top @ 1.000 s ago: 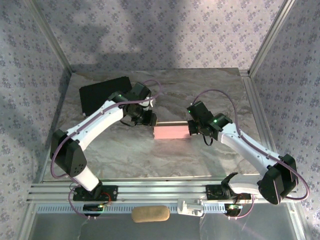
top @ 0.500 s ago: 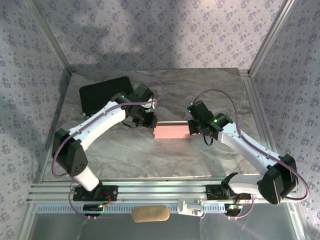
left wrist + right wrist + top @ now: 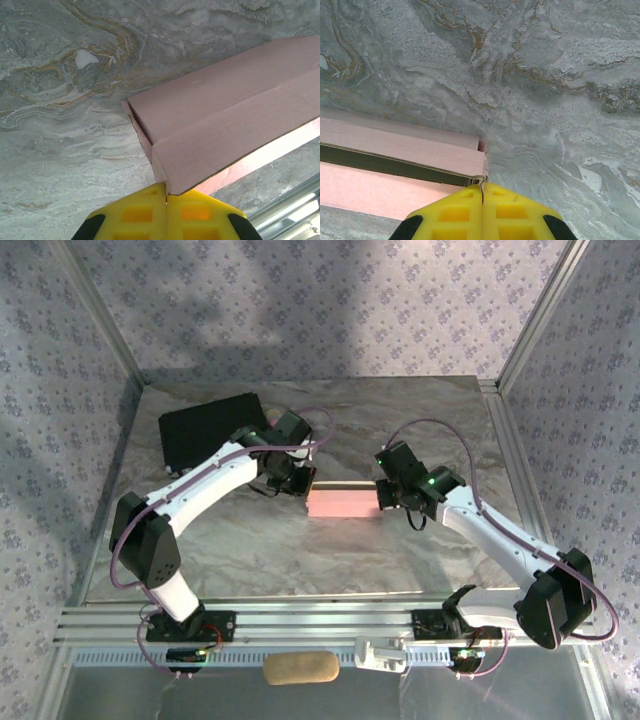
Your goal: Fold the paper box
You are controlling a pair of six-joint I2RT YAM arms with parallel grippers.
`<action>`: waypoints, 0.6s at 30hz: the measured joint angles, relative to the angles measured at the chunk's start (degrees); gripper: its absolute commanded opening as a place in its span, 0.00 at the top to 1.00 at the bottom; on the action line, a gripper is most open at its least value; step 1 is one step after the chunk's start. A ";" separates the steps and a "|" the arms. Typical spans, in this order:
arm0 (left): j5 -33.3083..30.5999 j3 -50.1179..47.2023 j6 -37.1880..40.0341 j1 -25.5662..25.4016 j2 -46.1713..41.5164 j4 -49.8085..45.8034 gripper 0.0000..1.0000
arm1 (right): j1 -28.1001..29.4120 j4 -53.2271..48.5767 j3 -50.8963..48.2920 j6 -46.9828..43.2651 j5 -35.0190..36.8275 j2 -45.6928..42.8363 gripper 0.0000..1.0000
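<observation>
Paper box (image 3: 342,503): pale pink, long and shallow, held up above the marbled table (image 3: 420,420) about mid-table. It sits between the two claws, one at each short end.

Left claw (image 3: 166,192): jaws pressed together, with no gap to be seen between the yellow tips. A bottom corner of pink card runs straight down into the seam between them, so it looks pinched on that corner. From there the box stretches ahead of the claw and off to its right. One broad pink panel faces up, with a crease line along it. At the end nearest the claw a small side flap is tucked in. Just right of the tips, a bright strip shows along the lower edge of the card.

Right claw (image 3: 482,189): jaws likewise together, nipping the thin edge at the box's end corner. The box runs away to this claw's left as stacked pink layers with a dark slot between them. Bare marble lies ahead and to the right of the tips.

Black case (image 3: 205,430): flat on the table behind the left claw, towards the far left corner, well apart from the box.
</observation>
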 measured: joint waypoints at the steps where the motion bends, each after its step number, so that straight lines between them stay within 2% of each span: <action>1: 0.00 0.00 -0.22 -0.02 0.00 0.11 1.00 | 0.00 -0.02 0.00 0.02 0.00 0.00 1.00; 6: 0.22 -1.51 -1.92 0.00 -0.48 2.16 1.00 | -0.11 -0.02 0.00 0.92 -0.39 0.00 0.99; 11: 0.31 -3.10 -3.48 -0.02 -1.36 4.11 1.00 | -0.02 -0.11 0.00 3.50 -1.70 -0.37 0.77; 14: 0.37 -3.30 -4.00 -0.02 -1.36 4.92 1.00 | 0.31 0.02 -0.50 5.95 -3.28 -2.08 0.68; 18: 0.46 -3.37 -4.57 -0.09 -1.36 5.27 1.00 | 0.31 -0.04 -1.73 8.87 -5.27 -5.62 0.62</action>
